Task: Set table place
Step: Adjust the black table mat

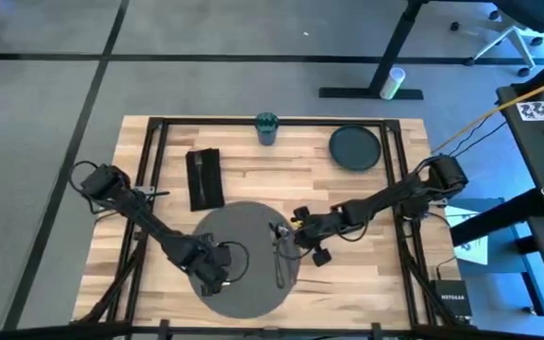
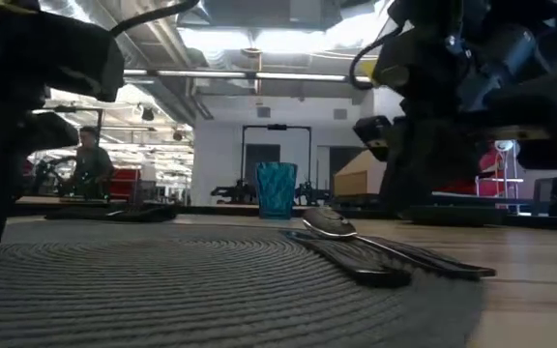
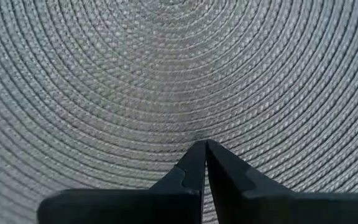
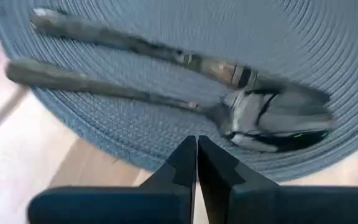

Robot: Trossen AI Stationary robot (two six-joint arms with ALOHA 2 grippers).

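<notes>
From above, the grey mat lies on the table; the left gripper sits over it. The right gripper hovers at its edge near the knife and spoon. The cup, plate and napkin lie beyond.

At table height, the cup looks empty.

Both wrist views show jaws pinched together, holding nothing.

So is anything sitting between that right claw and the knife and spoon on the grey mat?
Nothing visible. The right gripper, fingers shut, hovers at the grey mat's right edge, with the spoon and knife lying directly ahead on the mat.
</notes>
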